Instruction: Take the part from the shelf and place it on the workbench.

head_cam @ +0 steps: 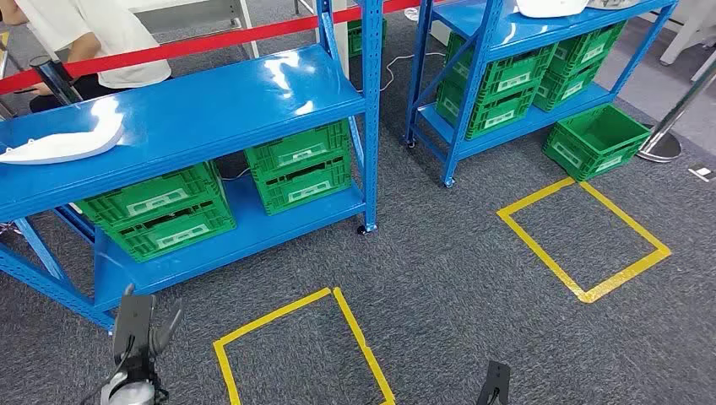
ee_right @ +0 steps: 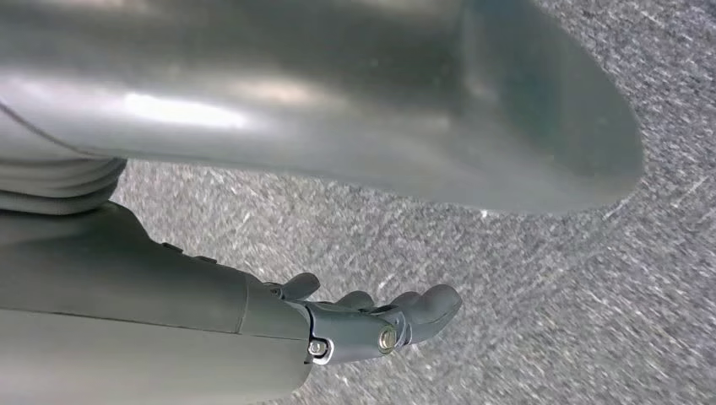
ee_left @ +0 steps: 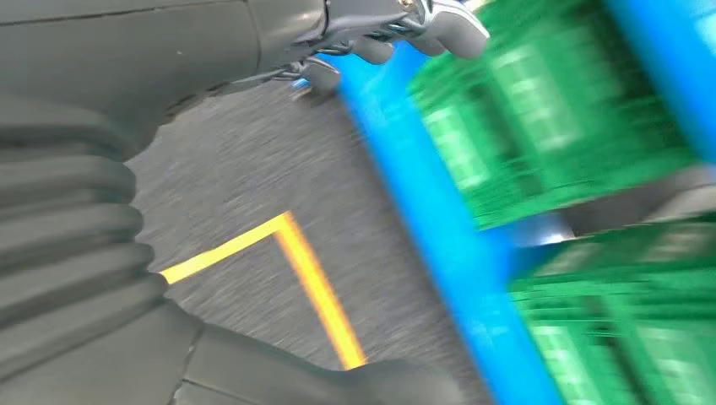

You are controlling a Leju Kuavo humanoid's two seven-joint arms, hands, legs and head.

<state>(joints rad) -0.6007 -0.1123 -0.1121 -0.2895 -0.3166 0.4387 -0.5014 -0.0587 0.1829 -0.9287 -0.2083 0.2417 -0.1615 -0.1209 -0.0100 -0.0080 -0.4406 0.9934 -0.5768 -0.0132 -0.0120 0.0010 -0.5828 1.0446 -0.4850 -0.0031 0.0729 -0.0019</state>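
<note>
A white curved part (head_cam: 59,143) lies on the top board of the near blue shelf (head_cam: 211,110), at its left end. A second white part (head_cam: 549,7) sits on top of the far blue shelf (head_cam: 507,38). My left hand (head_cam: 139,337) hangs low in front of the near shelf's bottom left corner, fingers apart and holding nothing. The left wrist view shows its fingers (ee_left: 380,34) beside a blurred blue shelf board (ee_left: 439,245). My right hand (head_cam: 494,384) is at the bottom edge over the carpet. Its fingers (ee_right: 380,325) are stretched out and hold nothing.
Green crates (head_cam: 160,211) fill the lower levels of both shelves, and one crate (head_cam: 595,139) stands on the carpet. Yellow tape squares (head_cam: 304,354) (head_cam: 583,240) mark the floor. A person (head_cam: 84,34) sits behind a red barrier tape (head_cam: 211,42). A stanchion base (head_cam: 660,148) stands at the right.
</note>
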